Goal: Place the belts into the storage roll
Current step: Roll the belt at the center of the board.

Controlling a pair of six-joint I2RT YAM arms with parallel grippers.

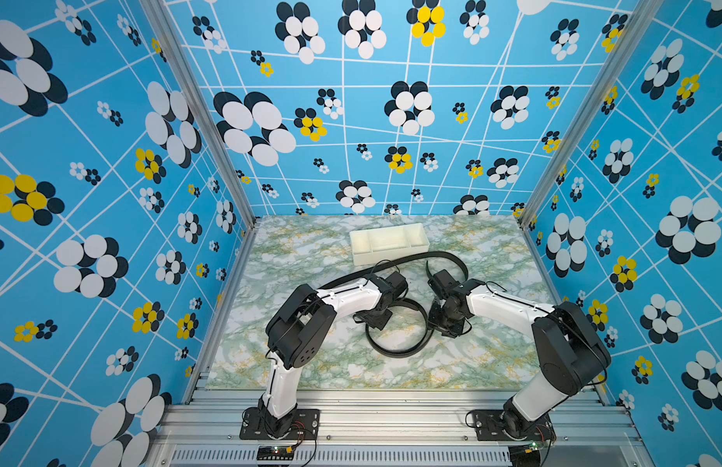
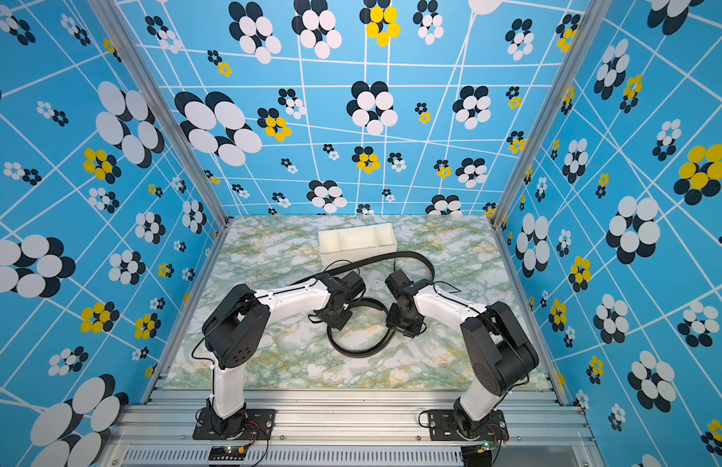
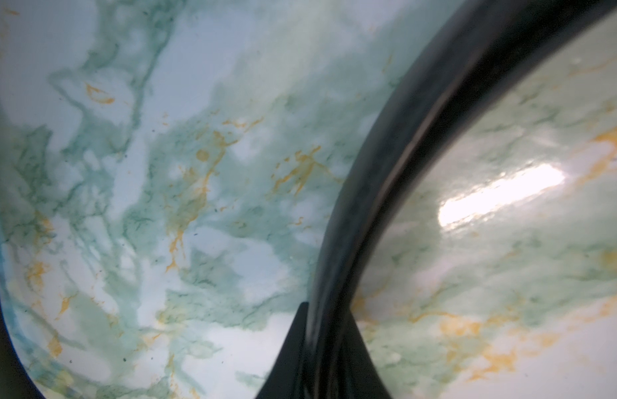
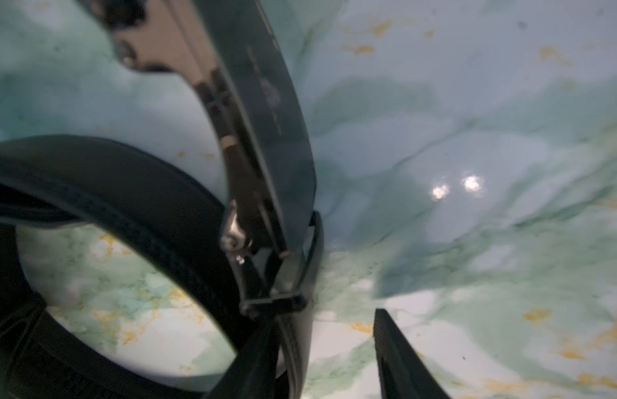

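2 black belts (image 1: 393, 353) lie loosely curved nr cream storage roll (image 1: 391, 253).

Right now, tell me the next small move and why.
Probably close the right end effector on the looped belt near its buckle, which lies between its open fingers, while the left end effector clamps the loop.
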